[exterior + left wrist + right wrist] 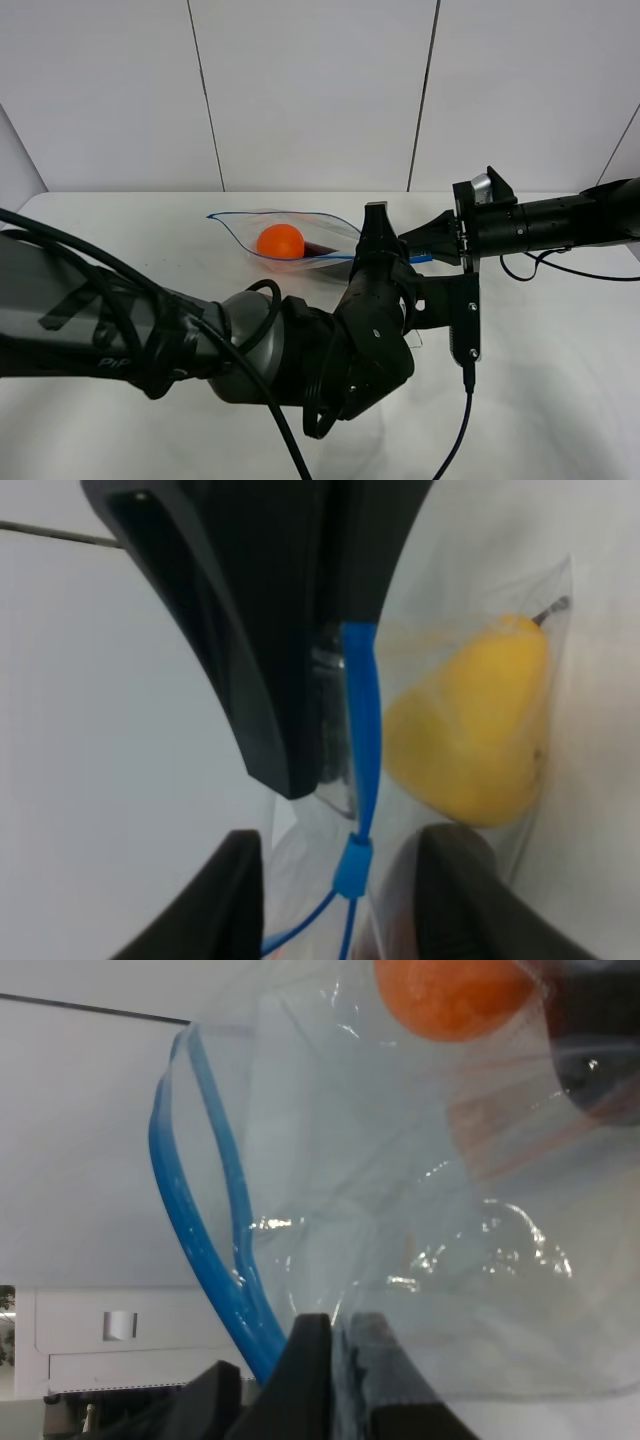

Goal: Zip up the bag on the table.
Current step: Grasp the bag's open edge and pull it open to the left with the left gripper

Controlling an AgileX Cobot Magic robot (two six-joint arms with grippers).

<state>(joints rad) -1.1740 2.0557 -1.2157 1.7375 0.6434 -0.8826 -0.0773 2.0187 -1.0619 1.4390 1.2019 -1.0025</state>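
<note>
The jaws of your left gripper point(345, 855) stand apart, one finger on each side of the blue slider point(352, 866), not yet touching it. Close them squarely on the slider alone and keep the clear film out of the pinch.

Just beyond, the jaws of the right gripper point(335, 1340) are clamped on the bag point(240, 232) at the corner where the blue zipper strip point(362, 720) ends. That is your anchor, so hold it firm and don't let it follow the pull.

Between slider and anchor the strip reads as one joined line. On the slider's other side the two tracks part, and the right wrist view shows them bowed wide open, so judge nearly the whole run as ahead of you.

Draw the slider away from the anchor, straight along the strip, with the strip taut. Slack will likely let the crinkly film bunch and jam.

The bag lies on the white counter point(560, 400), mid-width and towards the back. A yellow pear point(470, 730) and an orange point(280, 241) sit inside, both clear of the track.
</note>
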